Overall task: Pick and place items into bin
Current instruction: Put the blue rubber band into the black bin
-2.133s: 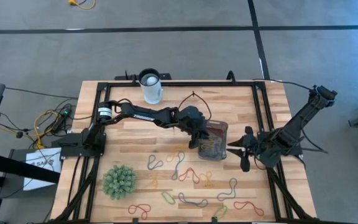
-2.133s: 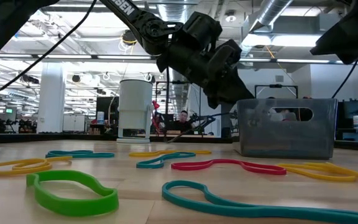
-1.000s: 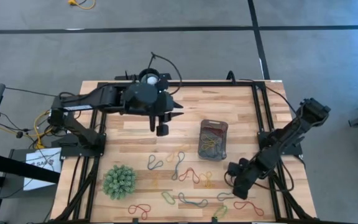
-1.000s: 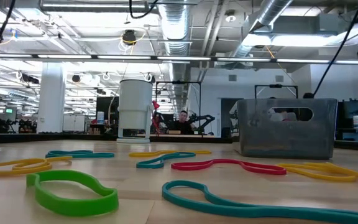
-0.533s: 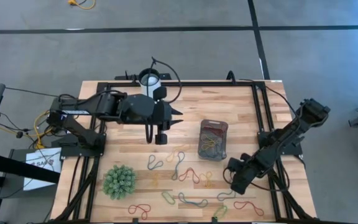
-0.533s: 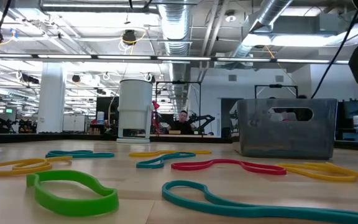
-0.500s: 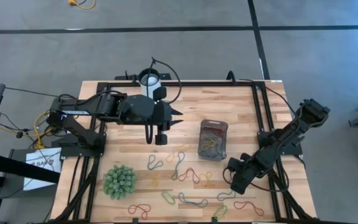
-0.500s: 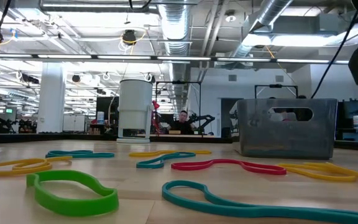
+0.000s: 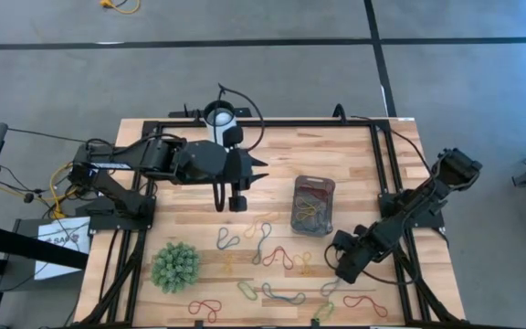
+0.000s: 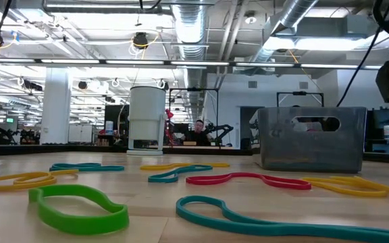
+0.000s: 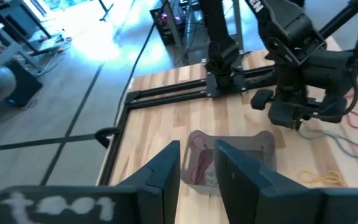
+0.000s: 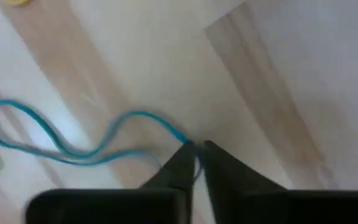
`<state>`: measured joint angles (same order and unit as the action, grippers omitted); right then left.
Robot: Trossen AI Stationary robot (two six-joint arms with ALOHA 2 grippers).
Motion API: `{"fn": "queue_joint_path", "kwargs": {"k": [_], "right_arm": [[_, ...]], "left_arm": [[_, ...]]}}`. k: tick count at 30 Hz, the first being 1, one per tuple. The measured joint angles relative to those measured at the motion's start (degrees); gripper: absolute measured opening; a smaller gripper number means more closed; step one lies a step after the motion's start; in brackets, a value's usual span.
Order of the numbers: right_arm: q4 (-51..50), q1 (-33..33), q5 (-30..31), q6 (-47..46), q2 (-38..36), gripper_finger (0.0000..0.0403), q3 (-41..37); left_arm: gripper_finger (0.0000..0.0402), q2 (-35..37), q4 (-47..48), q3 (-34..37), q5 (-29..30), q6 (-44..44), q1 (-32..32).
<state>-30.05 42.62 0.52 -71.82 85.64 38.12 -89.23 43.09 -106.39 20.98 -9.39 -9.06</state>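
Since two seconds ago, my left gripper [image 9: 236, 196] has swung up from mid-table to beside the white cylindrical cup [image 9: 219, 117], and my right gripper [image 9: 343, 268] has dipped low among the thin, floppy rubber loops in red, green, blue and yellow [image 9: 281, 257].

High view: the loops lie scattered over the table's near half, beside a green spiky ball [image 9: 175, 267]. The small clear, grey-tinted rectangular plastic bin [image 9: 313, 205] sits between my arms, with red and yellow loops tangled inside.

Low view: the bin stands upright to the right of the cup, with loops flat on the wood in front.

Left wrist view: my left fingers are spread, gripping nothing, and the bin shows red loops within.

Right wrist view: my right fingertips are pinched on the end of a thin blue rubber loop [image 12: 73, 152] lying on the wood, outside the bin.
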Motion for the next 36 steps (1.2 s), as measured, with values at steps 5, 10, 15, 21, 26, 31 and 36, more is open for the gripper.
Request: {"fn": "queue_joint_path", "kwargs": {"k": [5, 10, 15, 21, 26, 31, 36], "right_arm": [[-1.97, 0.05, 0.49, 3.16, -3.91, 0.0004, 4.52], [-13.54, 0.12, 8.33, 7.72, -9.05, 0.0001, 13.97], [-29.51, -0.84, 24.25, 14.35, -13.08, 0.0001, 24.41], [-38.19, -7.39, 33.77, 24.13, -13.22, 0.0, 30.28], [-32.46, -14.3, 32.21, 32.58, -10.99, 0.0, 29.47], [-29.67, -18.15, 29.34, 36.3, -5.51, 0.0, 27.98], [-29.32, -21.48, 26.21, 37.57, 1.26, 0.0, 27.83]], "left_arm": [[0.0089, -0.02, -0.72, 0.02, 5.73, 1.12, 0.02], [0.0089, -0.02, -0.07, 0.02, 10.43, 1.31, 0.04], [0.0089, -0.02, -0.29, 0.02, 10.37, 1.38, 0.02], [0.0089, -0.02, -0.31, 0.02, 11.84, 2.1, 0.02], [0.0089, -0.02, -0.28, 0.02, 13.82, 2.11, 0.04], [0.0089, -0.02, -0.07, 0.02, 14.33, 2.08, 0.04], [0.0089, -0.02, 0.26, 0.02, 14.28, 2.01, 0.02]]}}
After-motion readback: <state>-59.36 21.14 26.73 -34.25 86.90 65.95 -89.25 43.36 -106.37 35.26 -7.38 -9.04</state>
